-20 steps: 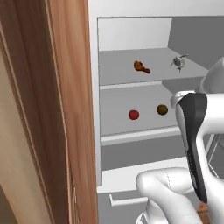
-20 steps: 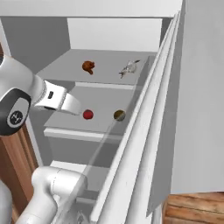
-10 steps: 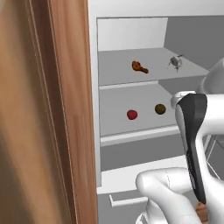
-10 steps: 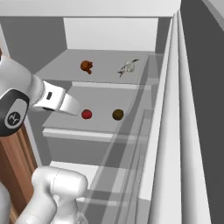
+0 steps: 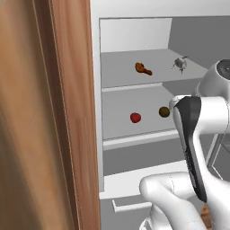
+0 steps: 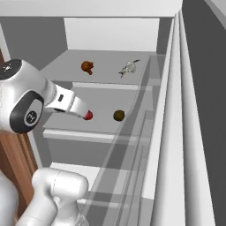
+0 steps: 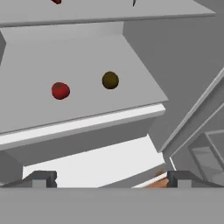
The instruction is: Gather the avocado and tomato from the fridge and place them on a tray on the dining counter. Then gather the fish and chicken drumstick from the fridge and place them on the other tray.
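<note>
The fridge [image 5: 134, 36] stands open in front of me. On its middle shelf lie a red tomato [image 7: 60, 90] and, to its right, a dark olive avocado [image 7: 110, 80]. From the base I see the same tomato [image 5: 135, 117] [image 6: 89, 115] and avocado [image 5: 164, 112] [image 6: 118, 115]. One shelf up rest the brown chicken drumstick [image 5: 143, 68] [image 6: 87, 67] and the grey fish [image 5: 180, 64] [image 6: 128, 68]. My gripper [image 7: 111, 179] is open and empty, held in front of the middle shelf, clear of both fruits.
A wooden cabinet side [image 5: 54, 134] rises close on the left. The open fridge door [image 6: 194, 132] with its bins [image 7: 205, 148] stands along the right. A white lower shelf [image 7: 96, 162] lies under the hand.
The whole picture has shifted slightly: the base has moved, so the wooden panel and the fridge door take up more of the views. The arm has changed its pose and the food has not moved.
</note>
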Motion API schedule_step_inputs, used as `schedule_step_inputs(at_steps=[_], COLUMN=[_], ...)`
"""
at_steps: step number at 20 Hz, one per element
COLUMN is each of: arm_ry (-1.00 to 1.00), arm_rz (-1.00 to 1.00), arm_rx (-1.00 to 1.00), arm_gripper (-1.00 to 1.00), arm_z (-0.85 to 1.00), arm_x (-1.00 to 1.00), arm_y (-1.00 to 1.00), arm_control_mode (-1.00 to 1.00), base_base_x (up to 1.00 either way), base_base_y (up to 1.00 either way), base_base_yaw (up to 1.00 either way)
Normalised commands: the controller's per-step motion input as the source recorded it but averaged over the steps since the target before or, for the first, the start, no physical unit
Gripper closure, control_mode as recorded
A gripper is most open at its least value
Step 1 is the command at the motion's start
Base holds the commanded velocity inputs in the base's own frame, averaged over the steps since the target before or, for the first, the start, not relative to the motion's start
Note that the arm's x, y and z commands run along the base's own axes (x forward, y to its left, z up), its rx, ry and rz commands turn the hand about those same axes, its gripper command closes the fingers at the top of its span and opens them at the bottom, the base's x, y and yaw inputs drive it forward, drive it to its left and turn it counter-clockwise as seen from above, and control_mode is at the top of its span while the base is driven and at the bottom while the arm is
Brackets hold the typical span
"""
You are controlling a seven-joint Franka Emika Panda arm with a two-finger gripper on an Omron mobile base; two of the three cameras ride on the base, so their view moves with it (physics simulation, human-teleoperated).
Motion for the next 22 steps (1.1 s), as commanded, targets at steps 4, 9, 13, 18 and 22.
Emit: schedule_step_inputs(at_steps=[4,9,13,18,22], arm_ry=[0.0,0.0,0.0,0.0,0.0], arm_rz=[0.0,0.02,0.04,0.07,0.07], arm_rx=[0.0,0.0,0.05,0.13,0.05], arm_gripper=[-1.0,-1.0,-1.0,-1.0,-1.0], arm_z=[-0.42,-0.29,-0.31,-0.38,-0.3], arm_x=[0.55,0.64,0.64,0.54,0.48], arm_y=[-0.19,-0.42,-0.25,-0.14,-0.07], arm_control_mode=[-1.0,-1.0,-1.0,-1.0,-1.0], base_base_x=[0.0,0.0,0.0,0.0,0.0], base_base_y=[0.0,0.0,0.0,0.0,0.0], base_base_yaw=[0.0,0.0,0.0,0.0,0.0])
